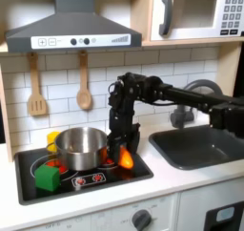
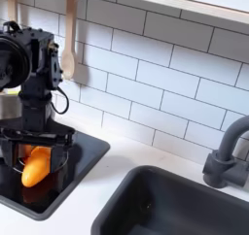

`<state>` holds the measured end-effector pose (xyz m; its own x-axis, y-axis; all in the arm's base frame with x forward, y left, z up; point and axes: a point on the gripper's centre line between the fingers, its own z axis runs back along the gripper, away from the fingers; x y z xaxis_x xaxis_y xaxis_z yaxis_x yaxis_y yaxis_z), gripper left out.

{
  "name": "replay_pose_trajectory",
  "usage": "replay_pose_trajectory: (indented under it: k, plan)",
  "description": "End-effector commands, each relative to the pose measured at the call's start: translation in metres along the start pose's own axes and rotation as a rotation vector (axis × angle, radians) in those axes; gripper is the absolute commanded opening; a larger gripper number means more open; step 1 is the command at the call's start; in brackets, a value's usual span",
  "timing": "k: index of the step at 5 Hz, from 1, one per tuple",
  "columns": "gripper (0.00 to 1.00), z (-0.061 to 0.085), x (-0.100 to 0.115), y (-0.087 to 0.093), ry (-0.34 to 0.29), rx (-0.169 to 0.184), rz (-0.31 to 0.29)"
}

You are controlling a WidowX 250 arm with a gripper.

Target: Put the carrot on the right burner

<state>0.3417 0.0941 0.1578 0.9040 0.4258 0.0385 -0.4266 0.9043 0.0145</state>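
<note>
Starting at the first exterior view's left, two wooden utensils, a slotted spatula (image 1: pixel 37 87) and a spoon (image 1: pixel 84 82), hang on the white tiled wall under the grey range hood (image 1: pixel 72 27). Below them sits the black stovetop (image 1: pixel 133 168), set into the white worktop (image 1: pixel 181 180). On its near left corner there's a green cube (image 1: pixel 48 178), with a yellow piece (image 1: pixel 52 145) behind it, and a shiny steel pot (image 1: pixel 80 147) takes the middle. Moving right, here's the carrot (image 1: pixel 125 157), orange and glossy, lying on its side on the stovetop's right part, just beside the pot. The black arm reaches in from the first exterior view's right and points straight down, with the gripper (image 1: pixel 123 155) around the carrot. In the second exterior view the carrot (image 2: pixel 36 166) lies slantwise between the spread black fingers (image 2: pixel 64 151); I cannot tell whether they are pinching it or just framing it. Further right in the first exterior view come the dark sink (image 1: pixel 200 147) and grey faucet (image 1: pixel 195 96), with a microwave (image 1: pixel 200 13) up above.
</note>
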Motion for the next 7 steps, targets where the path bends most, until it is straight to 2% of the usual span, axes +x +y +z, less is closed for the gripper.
replay_pose_trajectory:
  k: [1,3,4,5,7]
  plan:
    - [1.00,-0.0057,0.0022,0.0052,0.015,0.002,0.013]
    - [1.00,-0.0061,0.0029,0.0073,0.012,0.003,0.023]
    - [0.19,-0.0070,0.0028,0.0068,0.010,0.007,0.026]
    - [0.00,-0.0067,0.0044,0.0069,0.005,-0.001,0.036]
    - [0.00,-0.0058,0.0032,0.0049,0.001,-0.004,0.033]
